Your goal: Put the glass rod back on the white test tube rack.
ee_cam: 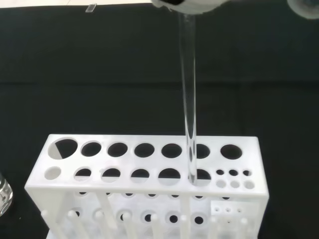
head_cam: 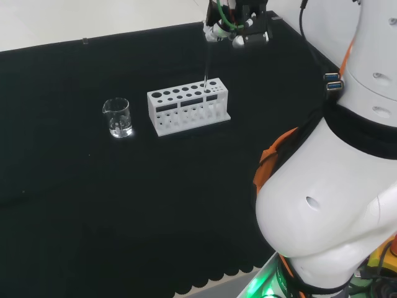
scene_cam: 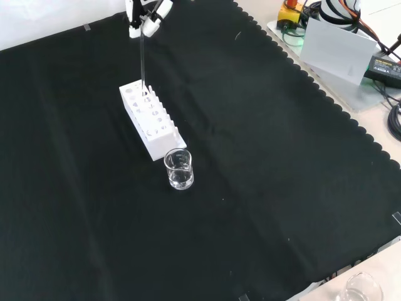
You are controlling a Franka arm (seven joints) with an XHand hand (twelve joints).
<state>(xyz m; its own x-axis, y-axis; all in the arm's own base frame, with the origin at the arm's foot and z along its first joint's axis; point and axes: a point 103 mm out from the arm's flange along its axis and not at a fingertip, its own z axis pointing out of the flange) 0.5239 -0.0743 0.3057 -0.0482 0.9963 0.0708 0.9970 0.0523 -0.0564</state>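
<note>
Overhead, the hand (head_cam: 239,34) pinches the glass rod (ee_cam: 188,99) upright above the unlabelled white rack (ee_cam: 149,184).

One glass rod (ee_cam: 188,89), one white rack (head_cam: 188,104), two glass beakers (scene_cam: 179,169)

- The hand (head_cam: 239,28) hangs high at the far edge of the cloth in the head view, fingers pointing down.
- Its fingertips (scene_cam: 141,25) are pinched together.
- The arm's big white links fill the right of the head view.
</note>
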